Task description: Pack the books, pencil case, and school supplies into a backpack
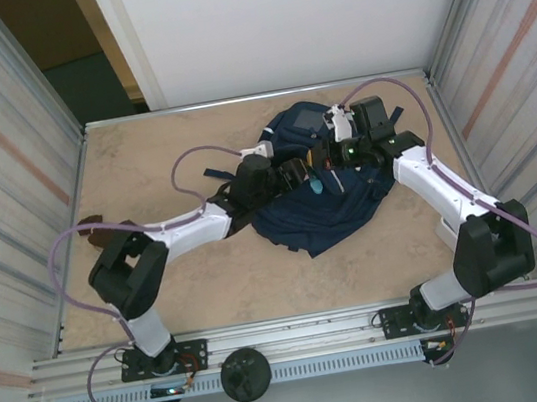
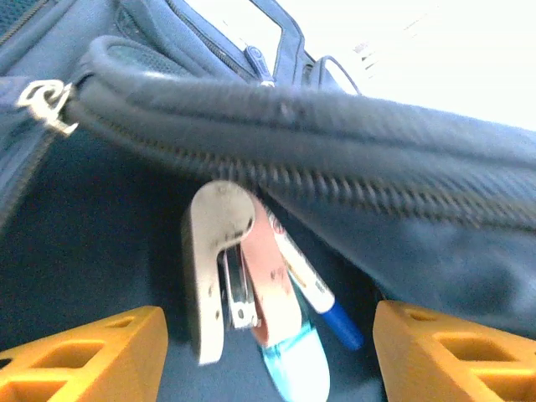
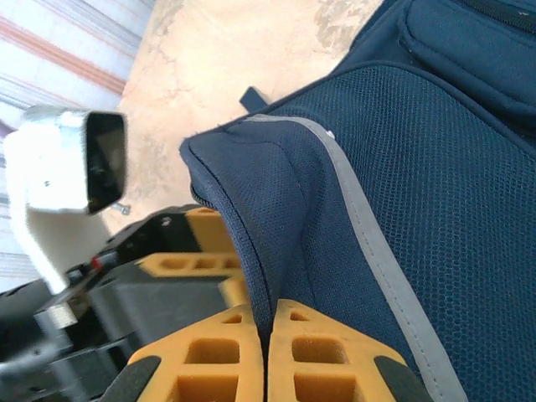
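My left tool (image 2: pixel 268 335) stands wide open and holds nothing, at the open zipper mouth of the large navy-blue fabric backpack (image 1: pixel 324 221), which lies in the middle of the tan counter (image 1: pixel 211 290). Just ahead of it, on the dark lining under the zipper lip, lie a pale grey curved plastic piece (image 2: pixel 213 260), a small pink block (image 2: pixel 272 280), a slim blue-and-white pen (image 2: pixel 311 289) and a light blue piece (image 2: pixel 297 368), bunched together and touching. My right tool (image 3: pixel 266 335) is closed tight on a fold of the backpack's grey-trimmed mesh edge.
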### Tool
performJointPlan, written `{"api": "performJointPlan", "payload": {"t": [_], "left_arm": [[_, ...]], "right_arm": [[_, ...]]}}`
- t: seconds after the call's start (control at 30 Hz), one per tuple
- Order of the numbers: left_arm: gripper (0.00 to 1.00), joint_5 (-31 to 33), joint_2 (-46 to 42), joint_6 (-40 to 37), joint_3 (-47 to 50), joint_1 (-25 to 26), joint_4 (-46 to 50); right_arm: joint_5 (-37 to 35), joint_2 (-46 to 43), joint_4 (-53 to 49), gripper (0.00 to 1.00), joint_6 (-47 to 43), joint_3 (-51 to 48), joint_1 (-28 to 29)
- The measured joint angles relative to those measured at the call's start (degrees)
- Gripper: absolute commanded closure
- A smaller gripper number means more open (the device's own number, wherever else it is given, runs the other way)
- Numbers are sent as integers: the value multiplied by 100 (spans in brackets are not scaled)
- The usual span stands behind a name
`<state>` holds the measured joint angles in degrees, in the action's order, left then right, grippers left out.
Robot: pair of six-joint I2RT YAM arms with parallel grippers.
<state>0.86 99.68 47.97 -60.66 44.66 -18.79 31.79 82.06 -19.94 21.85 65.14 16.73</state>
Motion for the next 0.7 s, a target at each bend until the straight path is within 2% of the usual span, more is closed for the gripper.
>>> {"api": "performJointPlan", "payload": {"t": [0.23, 0.4, 0.53, 0.6, 0.7], "left_arm": [[31, 105, -1266, -249, 1174, 20, 199], [25, 546, -2124, -662, 1648, -66, 887], [22, 623, -2490, -909, 1823, -483, 1263], [19, 614, -2549, -1034, 1849, -697, 1377], [16, 479, -2461, -1298, 1788, -850, 1473]], "right_arm": [[2, -96, 199, 94, 2, -286, 0], [2, -275, 387, 75, -26, -964, 363], [92, -439, 164, 62, -160, -1475, 787], [90, -758, 61, 56, -166, -1733, 636], [-44, -1401, 44, 49, -98, -2035, -11]]}}
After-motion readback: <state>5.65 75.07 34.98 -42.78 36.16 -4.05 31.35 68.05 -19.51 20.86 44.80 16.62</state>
